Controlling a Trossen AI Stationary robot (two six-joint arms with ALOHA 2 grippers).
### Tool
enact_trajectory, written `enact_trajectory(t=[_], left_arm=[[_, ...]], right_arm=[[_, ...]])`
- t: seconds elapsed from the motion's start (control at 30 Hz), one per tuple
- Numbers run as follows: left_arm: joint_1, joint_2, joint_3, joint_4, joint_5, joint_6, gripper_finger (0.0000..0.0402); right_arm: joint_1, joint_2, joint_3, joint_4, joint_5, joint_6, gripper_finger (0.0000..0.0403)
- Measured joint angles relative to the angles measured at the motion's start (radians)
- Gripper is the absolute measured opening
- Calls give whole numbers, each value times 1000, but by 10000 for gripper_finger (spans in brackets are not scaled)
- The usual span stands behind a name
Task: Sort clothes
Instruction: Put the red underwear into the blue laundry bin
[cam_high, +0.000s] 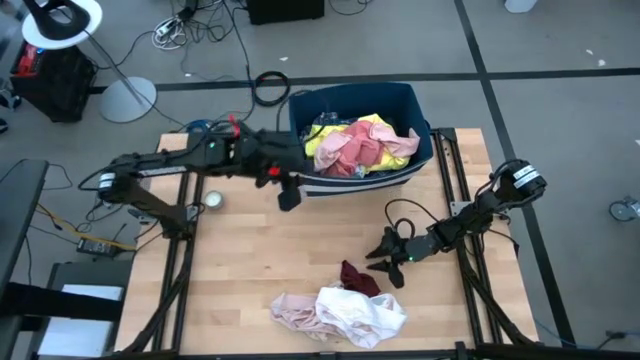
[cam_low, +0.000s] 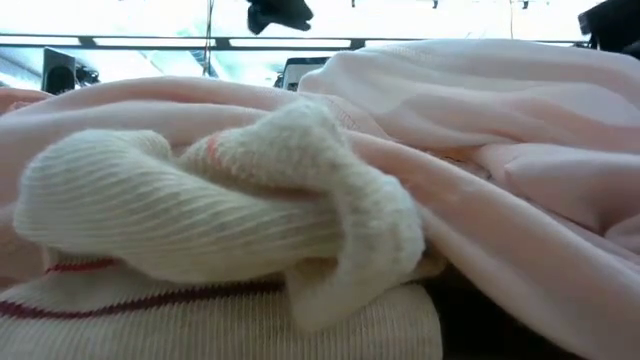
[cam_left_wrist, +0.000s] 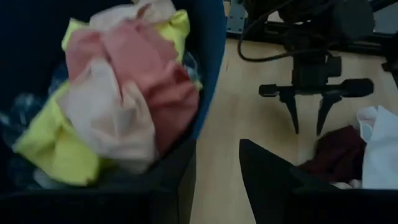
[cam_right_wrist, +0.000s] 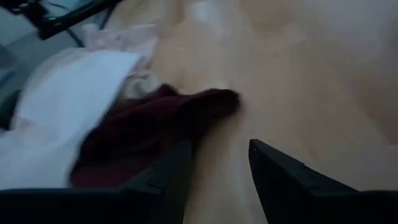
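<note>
A navy bin (cam_high: 420, 120) at the table's far middle holds yellow, salmon and pale pink clothes (cam_high: 362, 145). My left gripper (cam_high: 288, 198) hangs open and empty by the bin's near left corner; its wrist view looks onto the same clothes (cam_left_wrist: 124, 93). A maroon garment (cam_high: 358, 277) lies crumpled on the table against a white and pink pile (cam_high: 340, 312) near the front edge. My right gripper (cam_high: 386, 260) stands open just right of the maroon garment (cam_right_wrist: 143, 130), low over the table, with nothing between its fingers (cam_right_wrist: 180, 171). My right gripper has one finger (cam_right_wrist: 177, 168) at the maroon garment's near edge (cam_right_wrist: 199, 109); I cannot tell whether it touches the cloth. The fingers slant down from the table's right side.
The low view is filled by a white ribbed garment (cam_low: 200, 220) and pale pink cloth (cam_low: 480, 130) of the front pile. A small round tin (cam_high: 212, 200) sits at the table's left. Bare wood (cam_high: 300, 240) lies between the bin and the pile.
</note>
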Motion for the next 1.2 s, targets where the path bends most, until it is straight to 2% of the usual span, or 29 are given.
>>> enact_trajectory(t=[0.27,0.43,0.63,0.9,1.0,1.1,1.2], left_arm=[[-22,-173,-292,144,-36,-89,129],[-22,-251,-419,220,-36,-152,129],[-25,-314,-500,265,-35,-228,129],[-61,-346,-537,300,-34,-254,129],[-71,-346,-537,310,-33,-254,129],[-84,-346,-536,311,-33,-253,129],[-99,-347,-536,315,-36,-228,129]], right_arm=[[18,0,99,4,-5,-56,151],[17,0,151,-60,-15,-64,150],[17,26,192,-154,-23,-36,150],[17,238,281,-153,-72,-12,147],[9,293,326,-142,-89,-63,106],[-20,297,353,-159,-148,-149,25],[-55,247,366,-168,-132,-197,14]])
